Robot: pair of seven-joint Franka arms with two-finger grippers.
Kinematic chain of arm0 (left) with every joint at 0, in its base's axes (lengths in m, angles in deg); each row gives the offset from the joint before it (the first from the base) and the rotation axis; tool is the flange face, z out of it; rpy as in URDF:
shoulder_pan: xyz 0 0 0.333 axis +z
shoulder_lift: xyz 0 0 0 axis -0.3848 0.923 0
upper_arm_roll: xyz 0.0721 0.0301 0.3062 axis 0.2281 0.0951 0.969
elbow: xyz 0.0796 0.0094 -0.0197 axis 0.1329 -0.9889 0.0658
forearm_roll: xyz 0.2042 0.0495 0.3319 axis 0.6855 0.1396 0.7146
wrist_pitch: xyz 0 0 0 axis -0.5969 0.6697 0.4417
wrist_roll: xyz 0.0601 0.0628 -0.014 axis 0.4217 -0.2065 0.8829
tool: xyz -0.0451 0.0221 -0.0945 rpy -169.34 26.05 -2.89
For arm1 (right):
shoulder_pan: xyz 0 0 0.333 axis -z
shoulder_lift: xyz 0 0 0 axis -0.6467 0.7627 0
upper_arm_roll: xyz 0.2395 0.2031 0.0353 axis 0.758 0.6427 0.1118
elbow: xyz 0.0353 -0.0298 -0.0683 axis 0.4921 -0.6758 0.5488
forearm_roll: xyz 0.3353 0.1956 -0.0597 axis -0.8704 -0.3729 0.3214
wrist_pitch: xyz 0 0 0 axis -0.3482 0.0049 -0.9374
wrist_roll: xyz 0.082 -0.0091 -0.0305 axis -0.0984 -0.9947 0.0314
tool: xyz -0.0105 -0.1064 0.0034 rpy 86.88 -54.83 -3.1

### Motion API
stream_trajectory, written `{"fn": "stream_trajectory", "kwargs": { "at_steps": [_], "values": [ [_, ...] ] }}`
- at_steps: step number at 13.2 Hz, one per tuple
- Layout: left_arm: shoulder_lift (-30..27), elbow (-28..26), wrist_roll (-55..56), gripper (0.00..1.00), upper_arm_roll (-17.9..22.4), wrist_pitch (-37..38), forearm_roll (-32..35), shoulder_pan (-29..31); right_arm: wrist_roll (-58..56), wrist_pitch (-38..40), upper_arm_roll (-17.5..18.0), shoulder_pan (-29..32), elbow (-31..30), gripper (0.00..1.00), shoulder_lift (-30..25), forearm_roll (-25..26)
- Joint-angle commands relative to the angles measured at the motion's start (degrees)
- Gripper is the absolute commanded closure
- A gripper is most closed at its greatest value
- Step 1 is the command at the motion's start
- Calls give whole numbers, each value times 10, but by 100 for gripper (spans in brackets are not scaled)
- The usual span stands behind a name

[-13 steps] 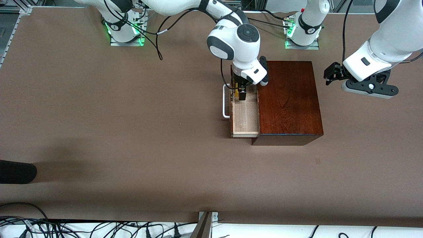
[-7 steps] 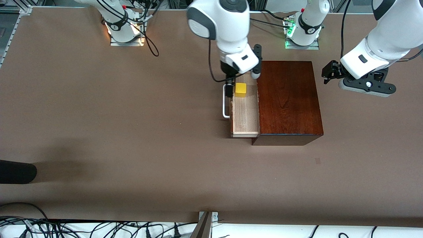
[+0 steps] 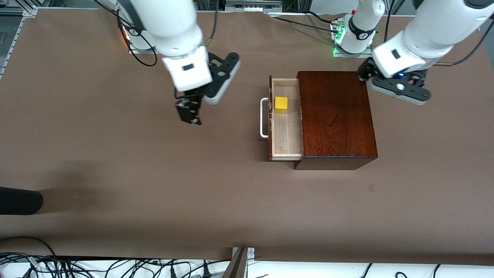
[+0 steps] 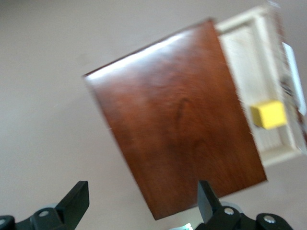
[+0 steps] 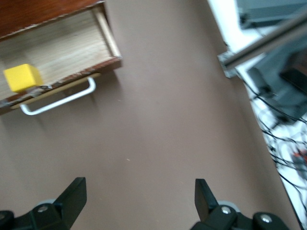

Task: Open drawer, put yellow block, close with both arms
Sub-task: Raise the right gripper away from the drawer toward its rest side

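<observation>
Item: drawer [image 3: 286, 131], standing pulled out of the dark wooden box [image 3: 336, 116] toward the right arm's end of the tabletop [image 3: 115, 173]; white bar handle [image 3: 264, 117] showing on its dark front

Item: yellow block [image 3: 281, 105], sitting on the pale drawer floor near the handle side, in the part of the tray farther from the front camera; nothing is touching it

Item: right gripper [image 3: 188, 112], hanging over bare tabletop well apart from the drawer, fingers [image 5: 72, 196] standing spread wide and carrying nothing

Item: left gripper [image 3: 363, 74], hovering at the box's top corner toward the left arm's end, fingers [image 4: 76, 199] standing apart, empty, with the box top lying under them in the left wrist view

Stage, as judged: block is lying in the drawer; closing is remaining

Risks, as judged:
- A push on the handle alone is likely sliding the whole box along the tabletop, since nothing is bracing it yet
- The left gripper, coming down at the corner rather than against a flat face, is risking a slip off the glossy wood and a turned box
- An off-centre push, toward one end of the bar, is risking a skewed tray jamming in its opening
- Spread fingers meeting the handle are risking one finger hooking under the bar
- A fast shove is risking the block sliding or tipping inside the tray
</observation>
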Motion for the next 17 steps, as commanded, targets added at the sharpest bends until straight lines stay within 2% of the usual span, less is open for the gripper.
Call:
{"fn": "stream_trajectory", "kwargs": {
  "at_steps": [1,3,4,5,7,10,14,17],
  "values": [
    [25,22,-109,0,-13,14,-15,-17,2,0,-42,14,-18,0,-39,-9],
    [48,23,-149,0,-13,10,-22,-53,2,5,-64,16,-19,0,-44,-11],
    [80,34,-162,0,-16,-7,-34,-65,3,22,-67,27,-23,0,-59,-13],
    [111,65,-177,0,-13,-18,-75,-77,10,51,-69,49,-23,0,-60,-27],
    [159,99,-186,0,-13,-51,-86,-111,20,60,-72,106,-37,0,-73,-81],
    [196,100,-225,0,-13,-139,-88,-152,22,51,-72,176,-137,0,-137,-134],
    [265,100,-225,0,-13,-242,-86,-237,79,39,-81,192,-259,0,-234,-126],
    [338,112,-294,0,-13,-290,-87,-249,92,10,-102,195,-347,0,-286,-114]
  ]
}}
